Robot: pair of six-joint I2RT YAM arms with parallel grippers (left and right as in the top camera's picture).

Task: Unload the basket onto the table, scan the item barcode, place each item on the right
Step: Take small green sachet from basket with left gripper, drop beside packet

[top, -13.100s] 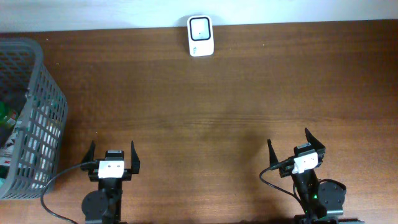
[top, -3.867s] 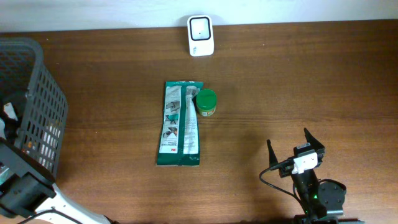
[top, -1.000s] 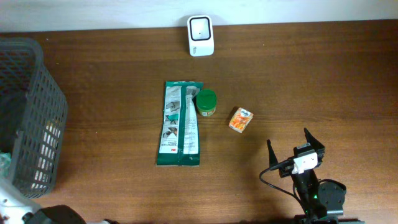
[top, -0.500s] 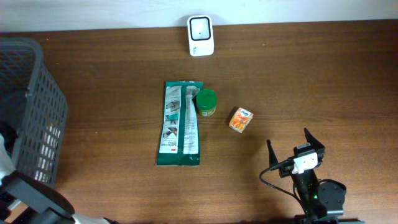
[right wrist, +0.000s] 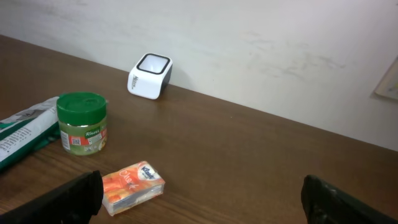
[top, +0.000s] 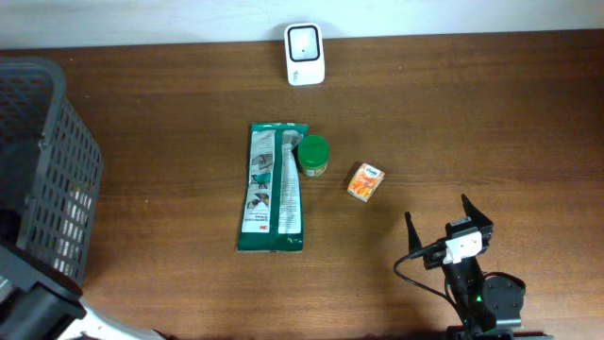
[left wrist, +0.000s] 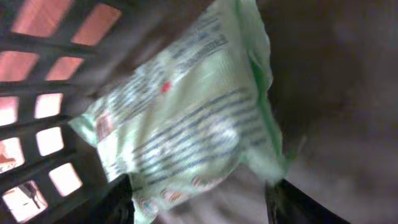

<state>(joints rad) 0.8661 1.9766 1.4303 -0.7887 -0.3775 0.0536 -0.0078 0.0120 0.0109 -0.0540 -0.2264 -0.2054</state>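
The white barcode scanner (top: 304,55) stands at the table's far edge and also shows in the right wrist view (right wrist: 149,76). On the table lie a long green packet (top: 275,187), a green-lidded jar (top: 313,156) and an orange tissue pack (top: 366,181). My left gripper (left wrist: 199,205) is inside the basket, jaws apart, with the lower end of a pale green packet (left wrist: 186,112) between them; the picture is blurred. My right gripper (top: 451,222) rests open near the front edge, right of the tissue pack (right wrist: 132,186).
The grey mesh basket (top: 47,170) stands at the table's left end, and my left arm (top: 38,307) reaches over its near corner. The jar (right wrist: 81,122) touches the long packet's right side.
The long packet, jar and tissue pack came onto the table over the earlier frames. In the last second only my left arm has shifted by the basket.
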